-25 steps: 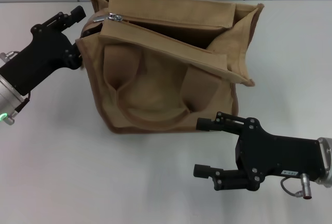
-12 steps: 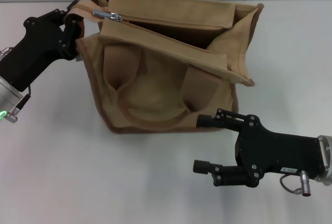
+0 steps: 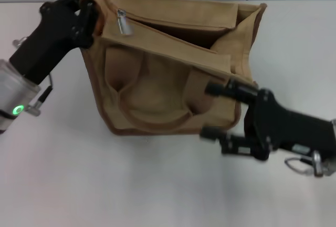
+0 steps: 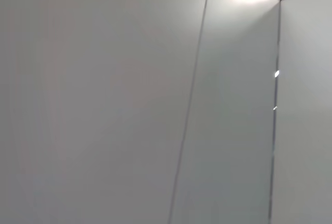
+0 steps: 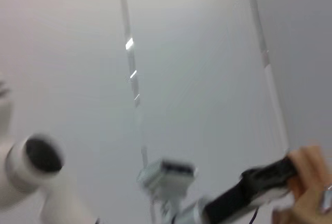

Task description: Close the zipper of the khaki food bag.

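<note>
While the left gripper (image 3: 88, 7) pinches the bag (image 3: 168, 64) corner beside the zipper (image 3: 124, 21), the right gripper (image 3: 212, 110) gapes open against its front.

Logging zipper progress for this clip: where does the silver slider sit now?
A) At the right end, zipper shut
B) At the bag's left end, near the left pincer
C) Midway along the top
B: the zipper slider hangs at the khaki food bag's left end, beside the left pincer; the top gapes open.
</note>
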`<state>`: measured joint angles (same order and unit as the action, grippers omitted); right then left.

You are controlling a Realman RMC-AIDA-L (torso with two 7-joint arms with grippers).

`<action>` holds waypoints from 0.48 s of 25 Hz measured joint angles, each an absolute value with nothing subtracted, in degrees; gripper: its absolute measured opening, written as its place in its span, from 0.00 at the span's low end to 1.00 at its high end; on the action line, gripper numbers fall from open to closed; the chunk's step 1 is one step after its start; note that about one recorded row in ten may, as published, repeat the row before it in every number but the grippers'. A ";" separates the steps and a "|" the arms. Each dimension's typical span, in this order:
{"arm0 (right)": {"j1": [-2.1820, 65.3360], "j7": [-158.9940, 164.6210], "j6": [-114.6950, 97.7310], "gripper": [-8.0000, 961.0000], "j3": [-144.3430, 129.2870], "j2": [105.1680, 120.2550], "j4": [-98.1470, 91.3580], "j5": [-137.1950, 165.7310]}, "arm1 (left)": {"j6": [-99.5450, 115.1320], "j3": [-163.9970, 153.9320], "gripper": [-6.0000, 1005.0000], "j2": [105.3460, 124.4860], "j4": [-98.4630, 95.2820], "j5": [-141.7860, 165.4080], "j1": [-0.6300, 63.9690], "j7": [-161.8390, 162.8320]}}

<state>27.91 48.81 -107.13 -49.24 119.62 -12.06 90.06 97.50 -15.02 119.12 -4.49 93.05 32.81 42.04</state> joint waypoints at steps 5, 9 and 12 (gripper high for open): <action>30.61 59.44 -106.35 0.87 -49.21 119.62 -11.30 82.93 | 97.86 -14.56 0.04 119.17 -0.74 93.01 35.91 41.88; 33.74 67.75 -104.19 0.86 -49.33 119.62 -11.04 81.29 | 98.23 -14.54 0.04 119.18 0.52 93.14 37.00 41.59; 37.02 72.49 -101.53 0.85 -49.87 119.66 -10.47 81.37 | 98.82 -14.51 0.05 119.18 0.74 93.12 37.16 42.01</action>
<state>37.02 72.49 -101.53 -49.87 119.66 -10.47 81.37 98.82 -14.51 119.18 0.74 93.12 37.16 42.01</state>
